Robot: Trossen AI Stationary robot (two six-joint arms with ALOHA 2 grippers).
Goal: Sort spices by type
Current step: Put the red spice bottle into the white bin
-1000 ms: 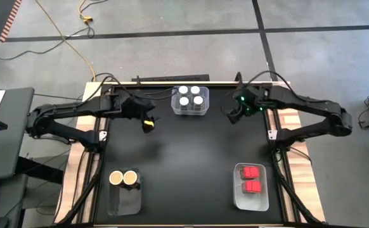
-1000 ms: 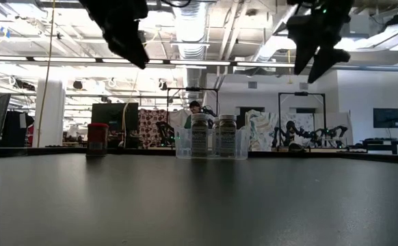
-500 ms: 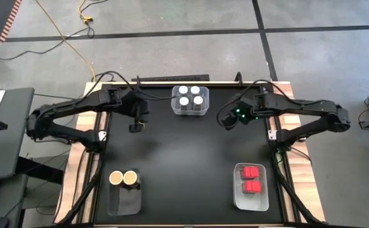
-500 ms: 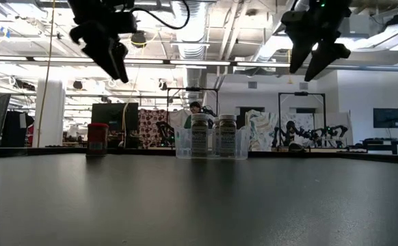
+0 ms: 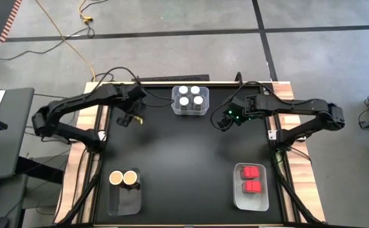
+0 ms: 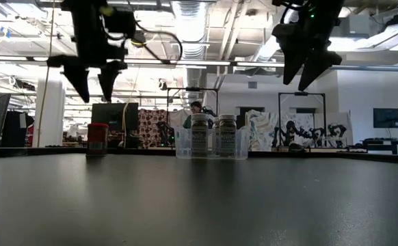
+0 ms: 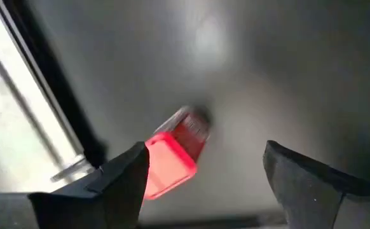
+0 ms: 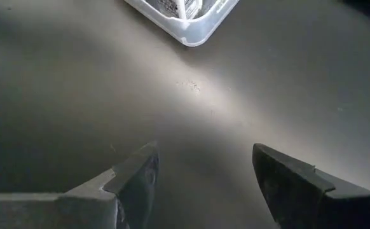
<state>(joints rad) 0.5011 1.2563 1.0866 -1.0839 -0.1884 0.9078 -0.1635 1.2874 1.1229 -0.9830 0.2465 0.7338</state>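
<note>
Hovering left gripper [image 7: 201, 184], jaws apart over red spice box [image 7: 175, 152], hidden from overhead.

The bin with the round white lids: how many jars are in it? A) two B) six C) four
C: the high view shows four white lids in a two-by-two square inside the clear bin at the table's far edge, between the two arms.
</note>
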